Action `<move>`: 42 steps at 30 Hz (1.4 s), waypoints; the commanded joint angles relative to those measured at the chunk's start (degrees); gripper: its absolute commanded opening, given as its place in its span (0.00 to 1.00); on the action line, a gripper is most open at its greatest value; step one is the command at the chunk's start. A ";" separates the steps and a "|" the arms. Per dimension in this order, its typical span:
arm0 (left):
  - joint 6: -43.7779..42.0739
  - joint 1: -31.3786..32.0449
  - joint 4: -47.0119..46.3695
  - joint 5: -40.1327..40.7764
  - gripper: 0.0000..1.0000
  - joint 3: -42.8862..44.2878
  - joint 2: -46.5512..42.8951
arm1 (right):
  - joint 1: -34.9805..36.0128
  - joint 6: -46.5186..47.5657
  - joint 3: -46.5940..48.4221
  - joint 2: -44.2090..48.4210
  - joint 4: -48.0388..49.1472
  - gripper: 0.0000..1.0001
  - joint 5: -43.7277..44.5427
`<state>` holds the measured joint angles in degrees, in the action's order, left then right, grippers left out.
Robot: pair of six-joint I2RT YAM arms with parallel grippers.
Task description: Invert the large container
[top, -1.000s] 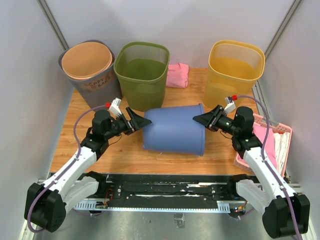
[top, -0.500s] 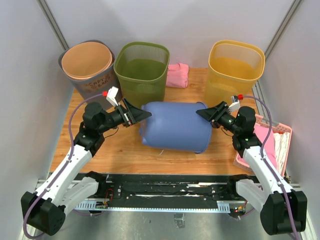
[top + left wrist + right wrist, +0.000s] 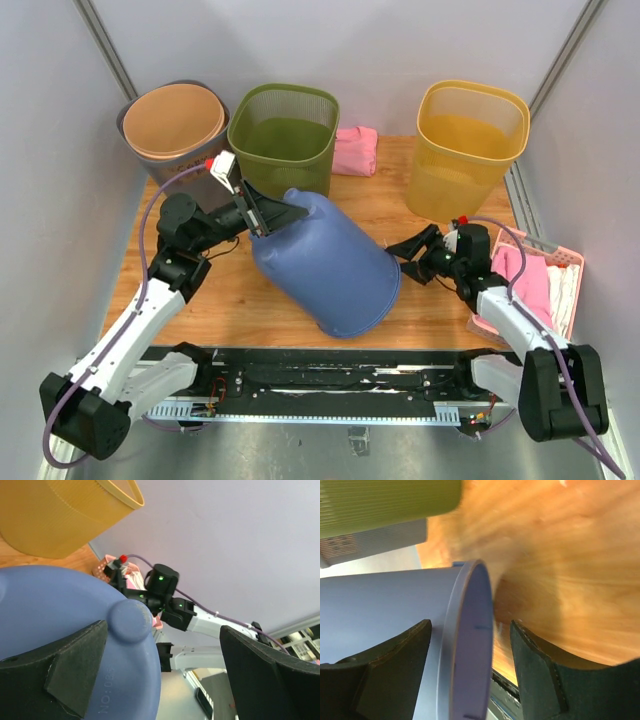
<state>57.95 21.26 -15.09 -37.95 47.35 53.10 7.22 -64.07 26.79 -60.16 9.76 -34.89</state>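
The large blue container (image 3: 320,265) stands tilted in the middle of the table, base raised at the back left and rim low at the front right. My left gripper (image 3: 275,215) is open at the raised base. In the left wrist view one finger (image 3: 55,675) lies against the blue base (image 3: 75,625) and the other stands well apart from it. My right gripper (image 3: 405,248) is open and low beside the rim. In the right wrist view the rim (image 3: 470,645) passes between the two spread fingers (image 3: 380,670).
Along the back stand an orange bin nested in a grey one (image 3: 175,125), a green basket (image 3: 283,135), a pink cloth (image 3: 355,150) and a yellow basket (image 3: 470,135). A pink tray (image 3: 565,262) with cloths sits at the right edge.
The container has gone from lying on its side to tilting steeply, base lifted, rim dropped to the front right. My left gripper rose with the base; my right gripper moved down and forward.
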 commanded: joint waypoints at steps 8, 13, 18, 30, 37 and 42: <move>-0.35 4.28 -4.33 0.39 0.99 -0.36 3.11 | 0.40 6.89 1.21 -0.12 -11.53 0.67 2.25; -0.56 4.23 -4.33 -0.63 0.99 -0.07 3.74 | 0.38 12.95 3.78 3.46 -20.06 0.67 4.77; -0.68 4.28 -4.35 -0.98 0.99 -0.68 3.72 | 0.31 18.69 7.12 7.15 -26.41 0.67 6.03; -21.33 4.15 23.09 7.65 0.99 13.95 2.52 | 0.24 45.88 28.60 14.97 -46.32 0.75 3.66; -35.38 4.14 37.61 3.32 0.99 18.98 0.26 | 2.26 55.46 37.75 17.04 -52.87 0.78 -14.76; -43.28 4.15 44.84 -7.68 0.99 16.31 -2.90 | 3.19 52.17 34.08 19.95 -46.34 0.78 -23.70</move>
<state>24.18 25.26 20.60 -36.21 65.01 52.82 8.88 -12.29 63.53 -41.78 -38.44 -48.07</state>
